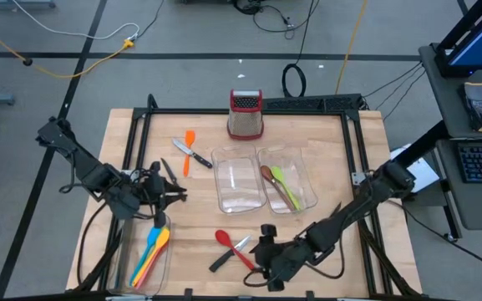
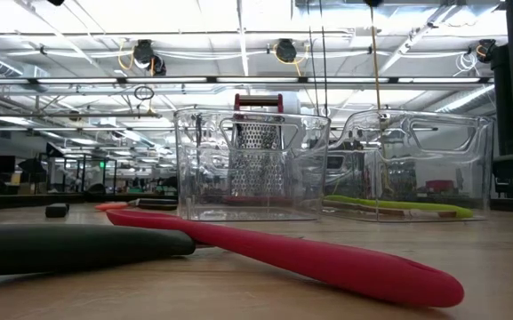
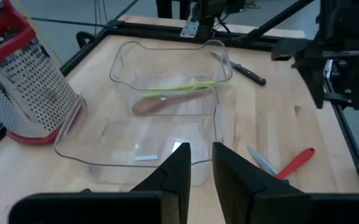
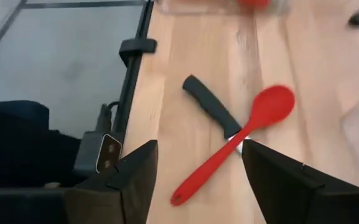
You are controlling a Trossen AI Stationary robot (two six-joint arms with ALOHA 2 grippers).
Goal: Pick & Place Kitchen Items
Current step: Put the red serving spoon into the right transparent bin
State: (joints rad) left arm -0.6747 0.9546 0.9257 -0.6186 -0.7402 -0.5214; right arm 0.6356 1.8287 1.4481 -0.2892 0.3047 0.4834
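R gripper sits at the near edge of the table, jaws partly open & empty, w/ the red spoon lying across a black-handled knife just ahead of it. The knife's blade is mostly visible beyond the spoon. In the low view the spoon's red length and the knife's dark handle show, the grippers not at all.

L gripper is at the table's left side, fingers close together w/ a thin gap, nothing visibly between them.

Two clear trays stand mid-table. The right one holds a green utensil & a brown spoon. Grater at the far edge, upright.

Orange spatula & a second knife lie far-left, crossing. A bundle of coloured utensils sits near-left in another clear tray, too overlapped to count.
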